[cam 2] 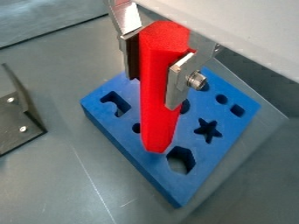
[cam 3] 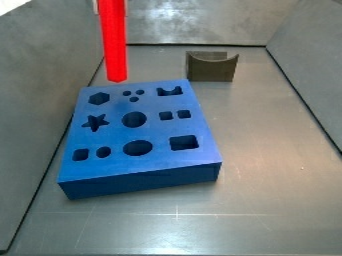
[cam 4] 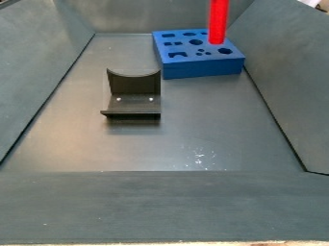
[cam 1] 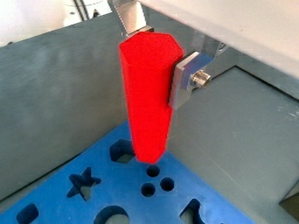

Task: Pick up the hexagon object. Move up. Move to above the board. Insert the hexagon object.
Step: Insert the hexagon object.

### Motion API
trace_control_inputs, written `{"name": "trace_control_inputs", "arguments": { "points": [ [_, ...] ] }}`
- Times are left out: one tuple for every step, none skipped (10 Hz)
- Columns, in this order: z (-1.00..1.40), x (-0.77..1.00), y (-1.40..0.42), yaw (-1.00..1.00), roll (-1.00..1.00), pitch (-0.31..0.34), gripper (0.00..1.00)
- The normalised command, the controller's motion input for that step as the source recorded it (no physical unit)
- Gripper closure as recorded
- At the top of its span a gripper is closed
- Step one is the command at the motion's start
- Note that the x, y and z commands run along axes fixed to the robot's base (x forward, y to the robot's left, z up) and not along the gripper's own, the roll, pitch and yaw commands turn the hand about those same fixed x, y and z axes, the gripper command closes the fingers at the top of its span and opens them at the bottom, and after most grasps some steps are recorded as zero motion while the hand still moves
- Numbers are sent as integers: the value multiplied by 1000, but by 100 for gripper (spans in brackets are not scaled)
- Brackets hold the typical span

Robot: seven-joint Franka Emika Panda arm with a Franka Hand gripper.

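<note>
While it hangs upright over the board, the hexagon object [cam 2: 158, 87] is pinched between the two silver fingers [cam 2: 180, 80] of the end effector [cam 1: 160, 54], which are closed against opposite flat sides of the red rod near its upper end. In both wrist views the rod's lower tip [cam 1: 149, 153] sits just above the blue top of the board [cam 1: 70, 206], close to one corner; whether it touches the block I cannot tell from here. In a side view the rod [cam 3: 114, 40] stands vertical over the far left corner of the board [cam 3: 147, 175], beside the hexagon hole [cam 3: 98, 99], with its tip short of the surface of the block. The end effector itself is cut off above the frame in both side views.

Around it, the board lies flat on the grey surface [cam 3: 267, 150], its shaped holes all open. A star hole [cam 2: 208, 129] and a hexagon hole [cam 2: 180, 160] show clearly in a wrist view. Close to the board stands the fixture [cam 4: 131, 94], a dark bracket on its base plate.
</note>
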Motion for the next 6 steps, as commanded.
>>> {"name": "trace_control_inputs", "arguments": {
  "points": [
    [-537,-437,-294,0,0,-30,100],
    [-354,-391,-174,0,-80,-81,100],
    [0,-17,0,9,-3,-1,100],
    [-257,-183,-117,14,-16,-17,100],
    [-446,-494,-409,0,-6,-24,100],
    [-129,-234,-154,0,-77,-70,100]
  ]
}}
